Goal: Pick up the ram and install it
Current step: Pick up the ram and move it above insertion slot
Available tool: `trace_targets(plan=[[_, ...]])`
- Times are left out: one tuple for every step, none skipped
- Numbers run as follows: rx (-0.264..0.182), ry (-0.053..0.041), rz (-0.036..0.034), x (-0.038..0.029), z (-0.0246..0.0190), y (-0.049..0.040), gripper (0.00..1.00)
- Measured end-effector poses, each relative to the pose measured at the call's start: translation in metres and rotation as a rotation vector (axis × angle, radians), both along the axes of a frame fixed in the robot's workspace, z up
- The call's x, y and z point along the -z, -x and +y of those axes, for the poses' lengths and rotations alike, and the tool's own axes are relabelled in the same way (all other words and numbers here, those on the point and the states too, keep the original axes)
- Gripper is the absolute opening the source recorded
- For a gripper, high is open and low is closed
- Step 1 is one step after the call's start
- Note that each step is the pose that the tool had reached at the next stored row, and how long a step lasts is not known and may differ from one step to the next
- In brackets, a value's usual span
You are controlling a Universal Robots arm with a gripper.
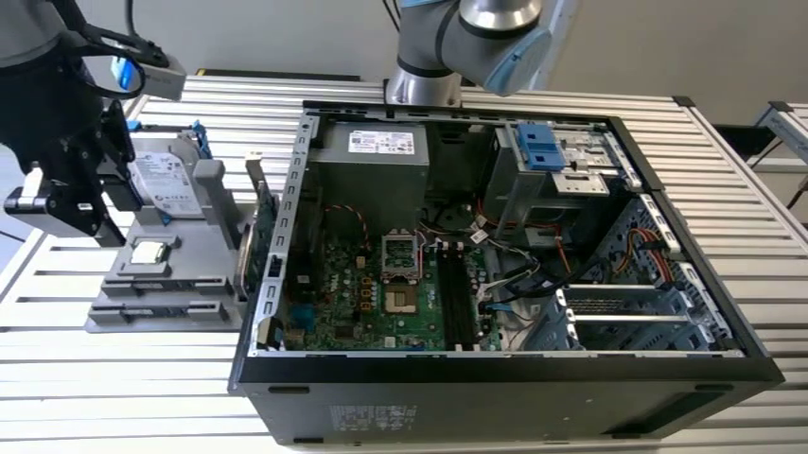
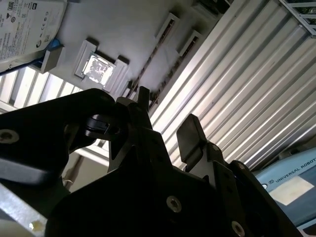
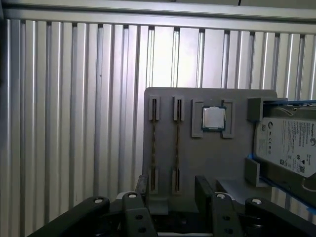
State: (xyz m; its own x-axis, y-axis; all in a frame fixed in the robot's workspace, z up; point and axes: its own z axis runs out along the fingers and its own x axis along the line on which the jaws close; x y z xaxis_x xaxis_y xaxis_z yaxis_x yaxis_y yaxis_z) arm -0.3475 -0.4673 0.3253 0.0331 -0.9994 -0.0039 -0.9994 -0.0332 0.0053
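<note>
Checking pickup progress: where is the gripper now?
The open gripper hovers over the gray holder, at the exterior view's left of the computer case.

From my station I see a broad worktable (image 1: 114, 378) topped with ribbed, silvery metal slats that run from the exterior view's left to its right. Behind its far edge stands a plain pale grey wall (image 1: 290, 33) (matte and evenly lit, as far as I can judge). At the exterior view's right a second slatted table (image 1: 792, 128) stands just apart, with a dark gap between the two. In the first wrist view the slats (image 3: 74, 98) catch a bright white glare (image 3: 163, 54) near the middle.
</note>
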Motion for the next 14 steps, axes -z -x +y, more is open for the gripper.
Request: trace_targets(plan=[[0.000, 0.0001, 0.0002, 0.0003, 0.0000, 0.0000, 1.00], [-0.001, -0.0001, 0.0000, 0.0009, 0.0000, 0.0000, 1.00], [-0.001, -0.0001, -0.0001, 0.0018, 0.0000, 0.0000, 1.00], [-0.001, -0.0001, -0.0001, 0.0030, 0.0000, 0.0000, 1.00], [-0.001, 0.0000, 0.0000, 0.0044, 0.0000, 0.0000, 1.00], [-0.001, 0.0000, 0.0000, 0.0058, -0.0001, 0.0000, 1.00], [-0.001, -0.0001, -0.0001, 0.0072, -0.0002, 0.0001, 1.00], [-0.001, 0.0000, 0.0000, 0.0088, -0.0005, 0.0001, 1.00], [-0.001, 0.0000, 0.0000, 0.0104, -0.0009, 0.0001, 1.00], [-0.001, -0.0001, -0.0001, 0.0122, -0.0012, 0.0000, 1.00], [-0.001, -0.0001, 0.0000, 0.0138, -0.0016, 0.0001, 1.00], [-0.001, -0.0002, 0.0000, 0.0154, -0.0020, 0.0001, 1.00], [-0.001, -0.0002, -0.0001, 0.0171, -0.0024, 0.0000, 1.00], [-0.001, -0.0001, 0.0000, 0.0183, -0.0028, 0.0000, 1.00]])
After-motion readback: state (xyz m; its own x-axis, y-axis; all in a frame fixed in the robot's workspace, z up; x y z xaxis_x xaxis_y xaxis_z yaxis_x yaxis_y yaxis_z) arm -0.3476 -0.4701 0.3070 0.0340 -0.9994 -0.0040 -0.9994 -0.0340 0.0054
